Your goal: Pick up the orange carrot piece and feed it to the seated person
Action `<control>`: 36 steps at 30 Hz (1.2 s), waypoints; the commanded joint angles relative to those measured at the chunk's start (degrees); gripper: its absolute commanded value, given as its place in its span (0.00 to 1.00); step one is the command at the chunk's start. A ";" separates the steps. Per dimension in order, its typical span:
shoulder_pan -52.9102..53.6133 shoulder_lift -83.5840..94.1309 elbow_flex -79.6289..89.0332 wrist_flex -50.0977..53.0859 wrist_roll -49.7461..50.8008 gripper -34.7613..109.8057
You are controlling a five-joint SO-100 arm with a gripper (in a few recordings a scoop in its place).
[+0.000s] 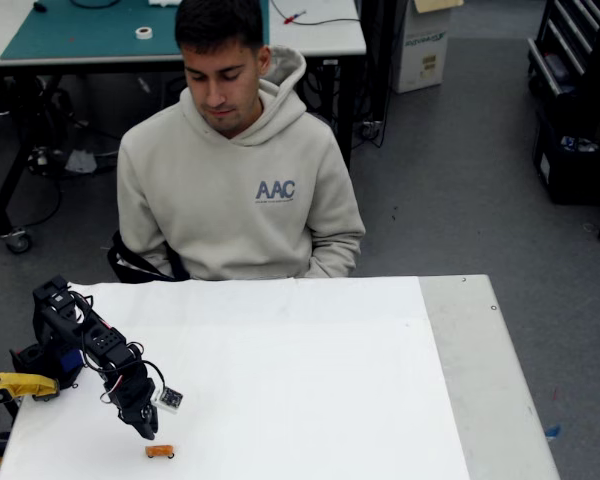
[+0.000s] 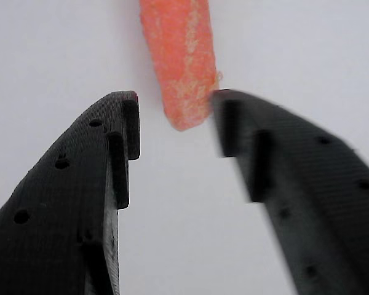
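The orange carrot piece (image 1: pixel 160 451) lies on the white table near its front left, a short stubby chunk. My black gripper (image 1: pixel 148 430) hangs just above and behind it, pointing down. In the wrist view the carrot piece (image 2: pixel 179 58) runs from the top edge down into the gap, its lower end between the two fingertips of the open gripper (image 2: pixel 175 120). The right finger (image 2: pixel 283 178) is blurred and touches or nearly touches the carrot's edge; the left finger (image 2: pixel 92 172) stands apart from it. The seated person (image 1: pixel 238 170) in a beige hoodie sits behind the table's far edge, head bowed.
A yellow clamp (image 1: pixel 18 385) holds the arm's base at the table's left edge. The white sheet (image 1: pixel 310 370) covers most of the table; a bare grey strip (image 1: pixel 480 380) runs along its right side. Behind the person are a workbench and boxes.
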 commanded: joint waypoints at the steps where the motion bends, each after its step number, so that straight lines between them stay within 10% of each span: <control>1: 0.97 2.55 -4.48 0.00 -0.88 0.46; 36: 0.88 -8.96 -5.54 -2.81 -0.88 0.51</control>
